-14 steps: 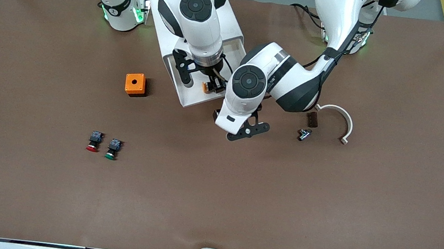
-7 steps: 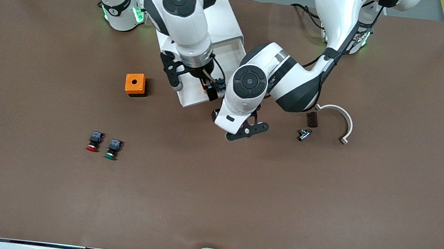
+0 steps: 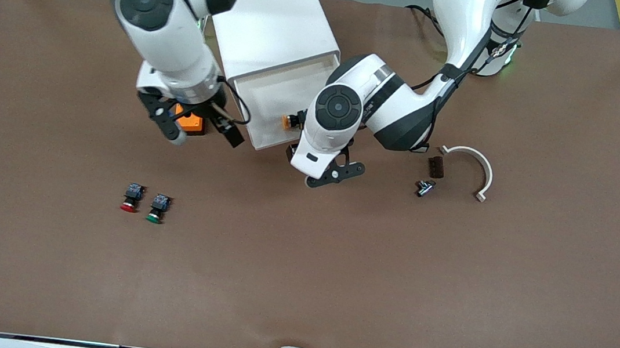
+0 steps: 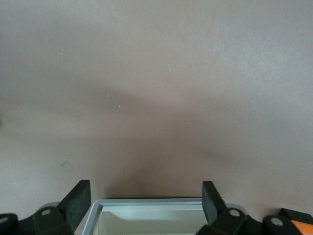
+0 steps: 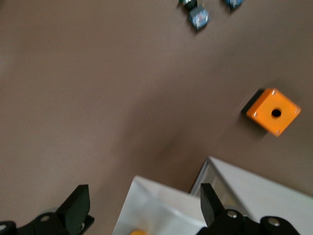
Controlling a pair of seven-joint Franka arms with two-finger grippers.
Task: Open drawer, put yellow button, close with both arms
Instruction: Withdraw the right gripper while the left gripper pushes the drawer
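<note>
Sitting in the drawer [image 3: 272, 95], the yellow button [image 3: 290, 121] lies on its side near the tray's front corner toward the left arm's end of the surface [image 3: 334, 270]; only a sliver shows in right wrist view. Drawer is pulled out of the white cabinet [image 3: 273, 12], which stands at the surface's edge by the arm bases, w/ plain white tray exposed.

Right claw [image 3: 197, 129] is up over the orange box [image 3: 190, 121] beside the drawer, fingers wide, holding nothing. Left claw [image 3: 319, 166] is raised, just off the drawer's front edge, fingers wide, nothing btwn them; left wrist view shows the drawer's front rim btwn its fingertips [image 4: 78, 203].

Red-capped button [image 3: 131, 198] and green-capped button [image 3: 157, 208] lie side by side, nearer the front camera, toward the right arm's end. White curved bracket [image 3: 477, 167], small dark block [image 3: 436, 167] and small metal part [image 3: 424, 187] sit toward the left arm's end.
</note>
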